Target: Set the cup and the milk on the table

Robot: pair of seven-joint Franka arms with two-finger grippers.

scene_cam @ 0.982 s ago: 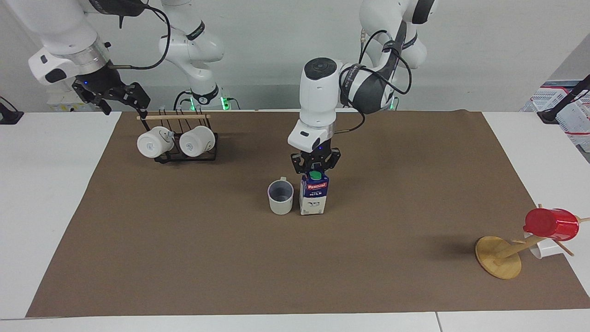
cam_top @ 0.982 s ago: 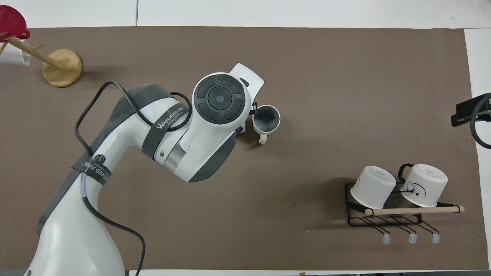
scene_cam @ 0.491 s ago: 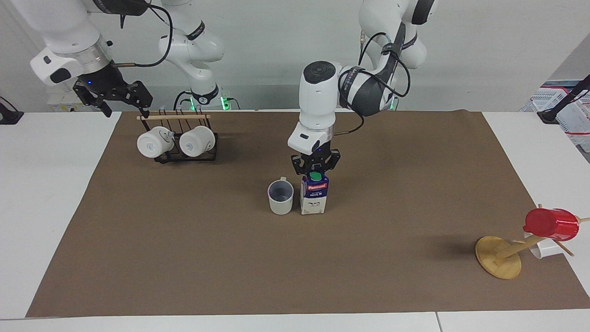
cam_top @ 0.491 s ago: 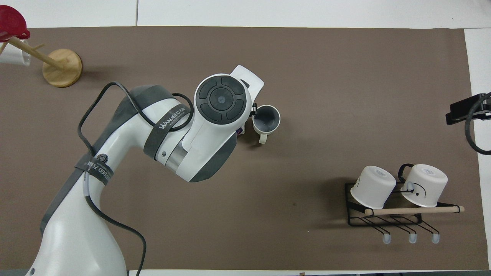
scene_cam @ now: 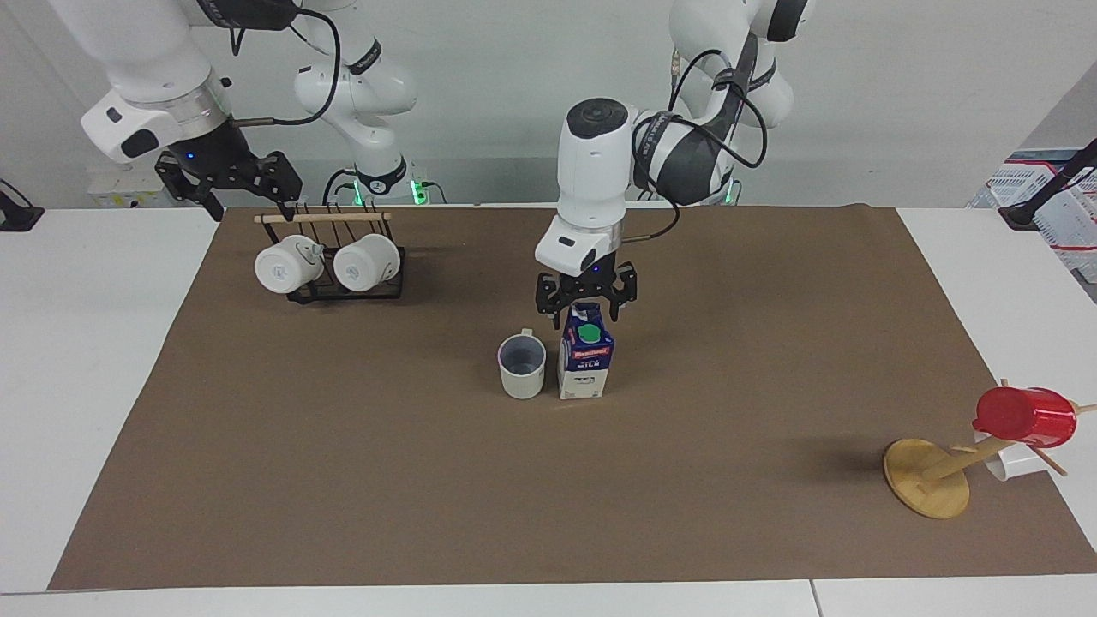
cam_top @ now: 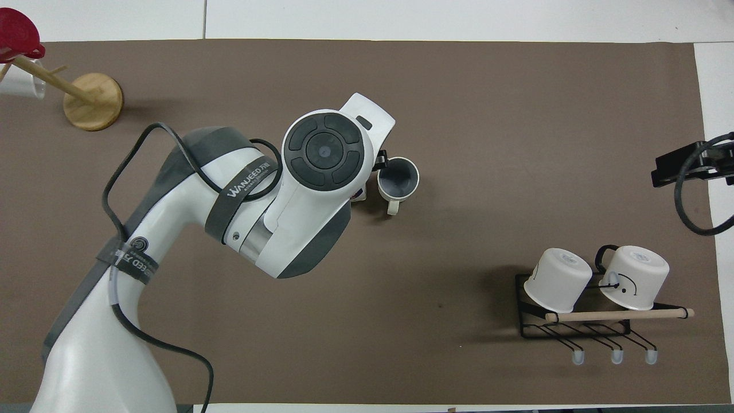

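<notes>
The milk (scene_cam: 585, 364), a small blue and white carton with a green cap, stands upright on the table's brown sheet (scene_cam: 343, 480). The cup (scene_cam: 521, 367) stands upright right beside it, toward the right arm's end, its grey-blue inside showing. My left gripper (scene_cam: 586, 315) hangs open just over the carton's top, one finger to each side of the gable. The overhead view shows the cup (cam_top: 398, 178), while the left arm hides nearly all of the milk. My right gripper (scene_cam: 248, 204) is open and empty in the air above the mug rack.
A black wire rack (scene_cam: 347, 290) with two white mugs lies near the robots at the right arm's end. A wooden mug tree (scene_cam: 927, 478) with a red cup (scene_cam: 1024, 417) stands at the left arm's end. A white crate (scene_cam: 1058, 201) sits off the table's corner.
My left gripper has opened, let go of the milk and risen slightly; the carton stays upright. The right gripper has drifted a little toward the rack.
</notes>
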